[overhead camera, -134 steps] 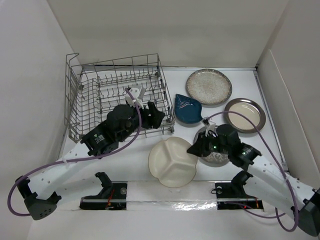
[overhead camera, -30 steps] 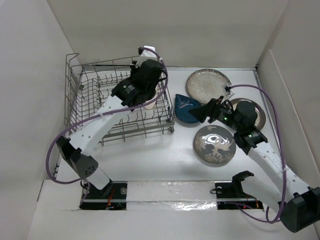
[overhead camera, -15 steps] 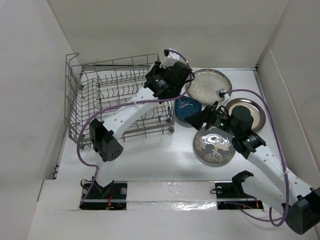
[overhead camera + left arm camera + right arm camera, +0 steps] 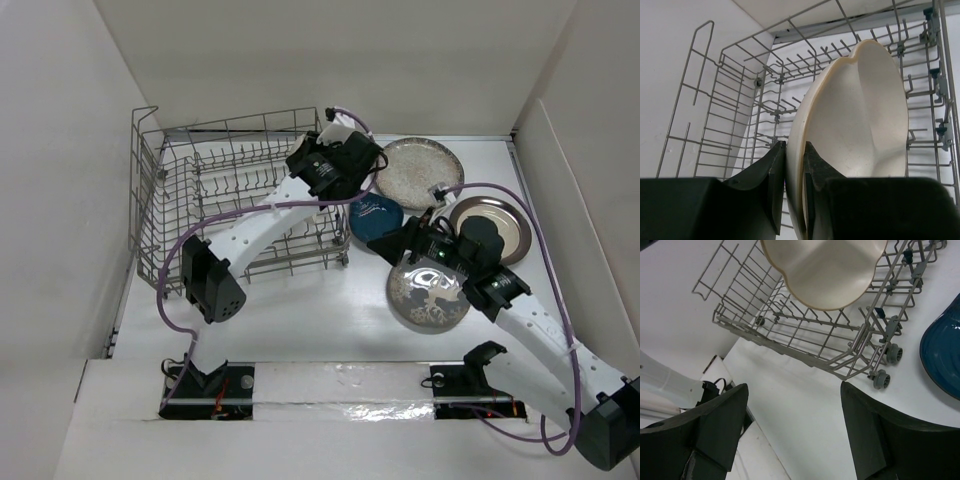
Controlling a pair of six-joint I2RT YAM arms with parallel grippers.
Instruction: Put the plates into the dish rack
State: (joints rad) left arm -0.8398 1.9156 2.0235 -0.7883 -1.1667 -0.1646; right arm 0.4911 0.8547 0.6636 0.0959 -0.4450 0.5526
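Overhead view: the left pincer (image 4: pixel 330 178) hangs over the right end of the dish rack (image 4: pixel 150 215), and the plate it carries is mostly hidden beneath the wrist. The right pincer (image 4: pixel 383 243) stands near the dark blue teardrop dish (image 4: pixel 378 213) on the counter (image 4: pixel 300 320), just right of the rack. Left wrist view: the jaws are narrow, clamped on the rim of the cream three-section plate (image 4: pixel 860 120), which is held on edge with its far rim reaching out over the tines. Right wrist view: the jaws are wide and hold nothing; the cream plate appears raised above the rack floor. Judgement: seating depends on lining the rim up with a gap between the tines below.
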